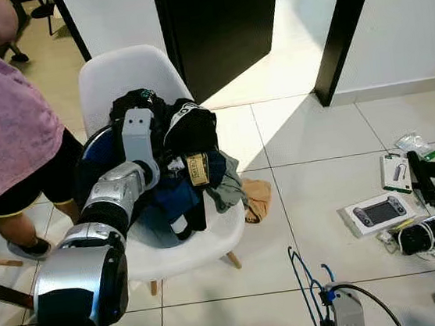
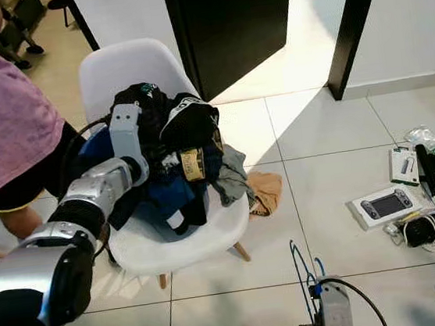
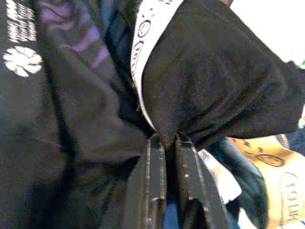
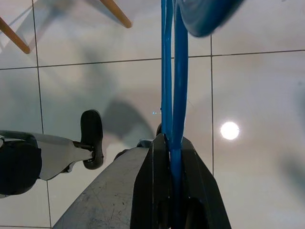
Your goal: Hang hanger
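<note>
So on the left a person (image 1: 4, 116) stands by the white chair (image 1: 117, 76), which is piled with clothes (image 2: 176, 175). The left gripper (image 3: 167, 143) is buried in that pile, fingers pinched together on a fold of a black garment (image 3: 209, 90) with a white band. Low at the right, the right gripper (image 4: 172, 143) is clamped on the blue hanger (image 4: 170, 81), held upright above the tiles. It looks like just one layer pinched, though it's hard to tell. I'd lift the garment slowly and clear of the pile, then bring the hanger across.
</note>
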